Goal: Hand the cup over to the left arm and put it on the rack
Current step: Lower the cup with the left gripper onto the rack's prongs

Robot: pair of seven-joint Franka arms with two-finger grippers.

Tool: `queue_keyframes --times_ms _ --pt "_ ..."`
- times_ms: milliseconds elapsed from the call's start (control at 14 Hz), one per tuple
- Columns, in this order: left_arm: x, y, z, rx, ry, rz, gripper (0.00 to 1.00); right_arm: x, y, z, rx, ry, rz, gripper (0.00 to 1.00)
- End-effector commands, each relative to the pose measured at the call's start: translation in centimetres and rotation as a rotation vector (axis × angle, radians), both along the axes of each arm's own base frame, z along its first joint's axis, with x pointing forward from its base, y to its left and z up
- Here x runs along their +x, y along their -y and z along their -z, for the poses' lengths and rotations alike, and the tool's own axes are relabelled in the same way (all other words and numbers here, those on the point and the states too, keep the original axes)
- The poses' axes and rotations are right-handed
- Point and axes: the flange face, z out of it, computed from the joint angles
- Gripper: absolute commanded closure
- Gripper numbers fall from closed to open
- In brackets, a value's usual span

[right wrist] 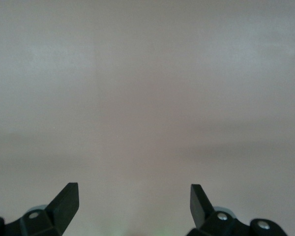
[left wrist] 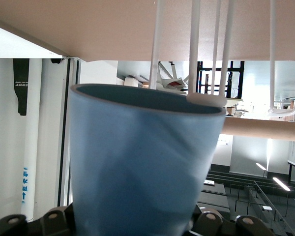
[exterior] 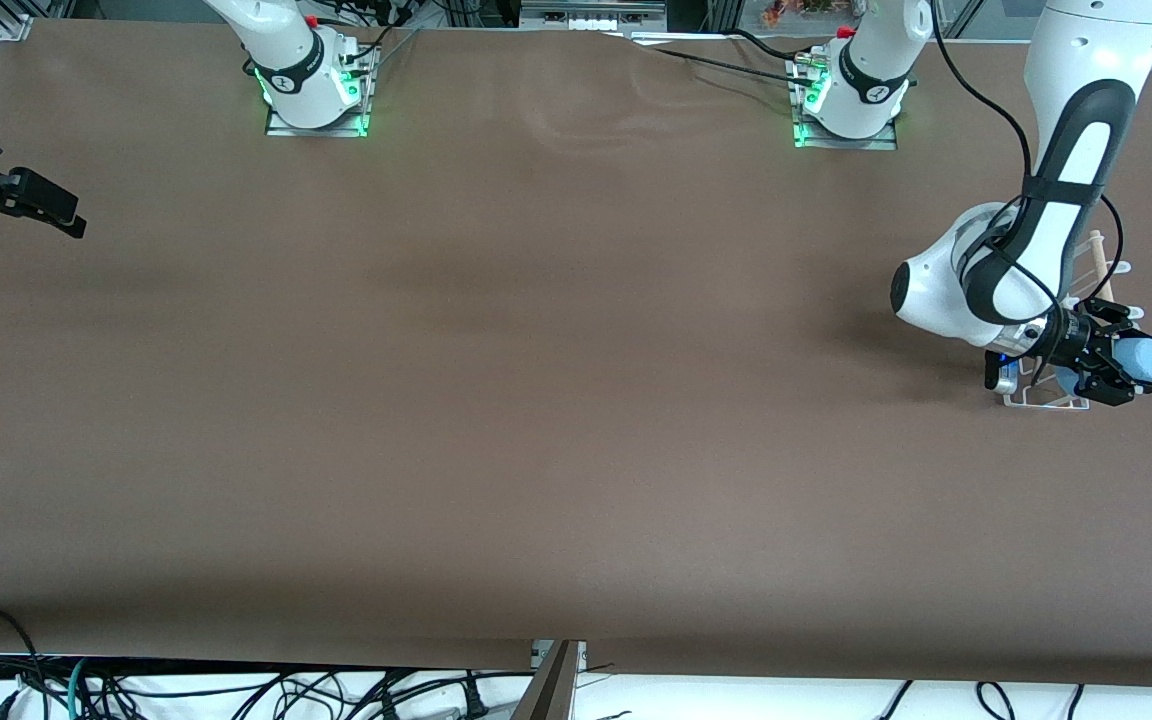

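Observation:
The light-blue cup (exterior: pixel 1143 358) is upside down in my left gripper (exterior: pixel 1116 362), which is shut on it over the white wire rack (exterior: pixel 1036 398) at the left arm's end of the table. In the left wrist view the cup (left wrist: pixel 140 167) fills the frame, and its rim touches one of the rack's white wires (left wrist: pixel 194 49). The rack's wooden rod (left wrist: pixel 265 129) runs just past the rim. My right gripper (exterior: pixel 21 205) is open and empty at the right arm's end of the table; in its wrist view its gripper (right wrist: pixel 134 200) shows only bare table.
The brown table (exterior: pixel 536 400) spreads between the two arms. The left arm's white elbow (exterior: pixel 956 285) hangs low beside the rack. Cables lie along the table's near edge (exterior: pixel 236 690).

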Motion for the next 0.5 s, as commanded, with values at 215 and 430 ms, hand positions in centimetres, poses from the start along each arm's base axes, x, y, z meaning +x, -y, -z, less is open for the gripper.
queue_keyframes --times_ms 215,430 --pt "0.1 -0.7 0.2 0.023 -0.031 0.018 1.0 -0.2 0.0 -0.6 0.022 -0.046 -0.003 0.0" --pt "0.0 -0.7 1.3 0.023 -0.044 0.028 1.0 -0.3 0.0 -0.4 0.024 -0.057 -0.002 0.0"
